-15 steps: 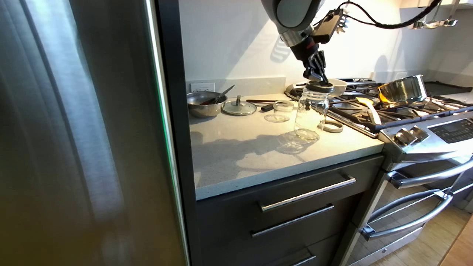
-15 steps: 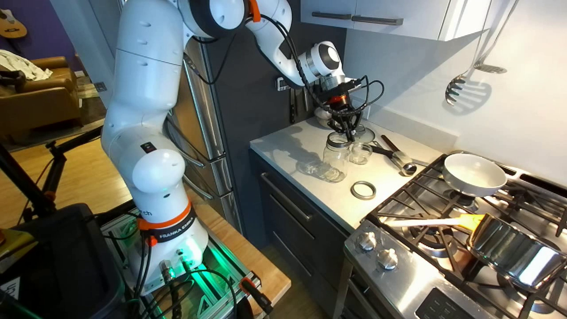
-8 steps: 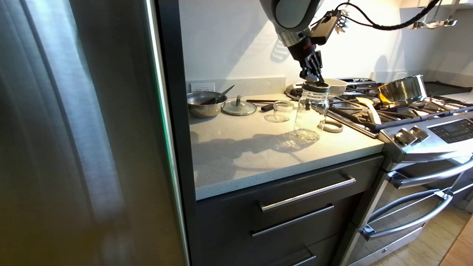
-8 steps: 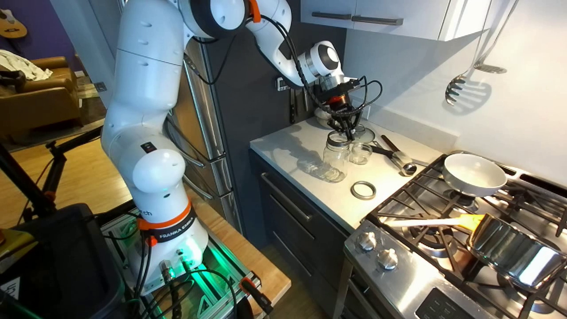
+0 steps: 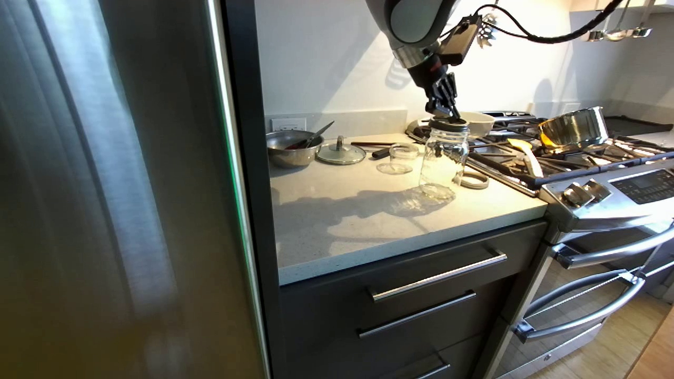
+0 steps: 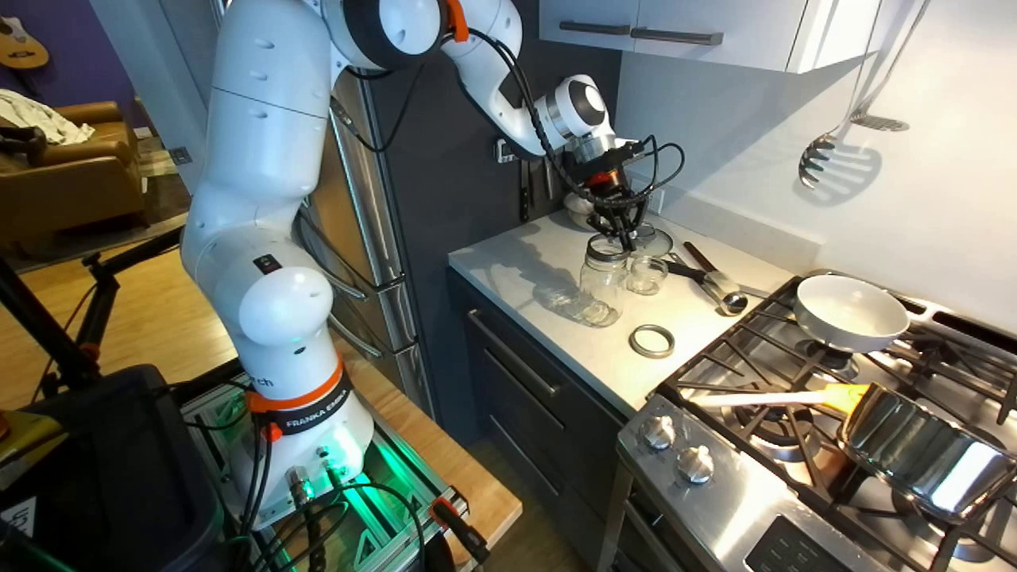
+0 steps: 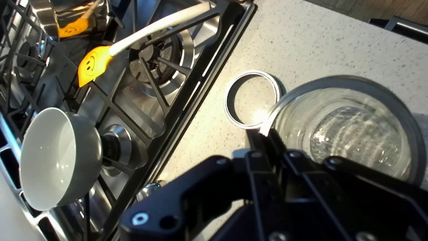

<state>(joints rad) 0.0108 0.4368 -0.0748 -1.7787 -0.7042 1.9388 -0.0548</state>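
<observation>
Claw [image 7: 264, 134] clamped on dark band [image 5: 448, 127] at mouth of glass jar [image 5: 444, 163], jar stood upright on counter [image 5: 337, 245]. Versus a second ago, claw and band shifted slightly toward fridge [image 5: 131, 210]; jar unmoved at base. Yellow spatula head [image 7: 96, 63] is shown with smiley print [image 7: 90, 65] only in wrist view.

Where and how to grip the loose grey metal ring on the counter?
Likely from above, pinching the loose grey metal ring by its wall farthest from the tall clear glass jar, one jaw inside: the ring lies flat, open and thin-walled, with the jar close by.
</observation>
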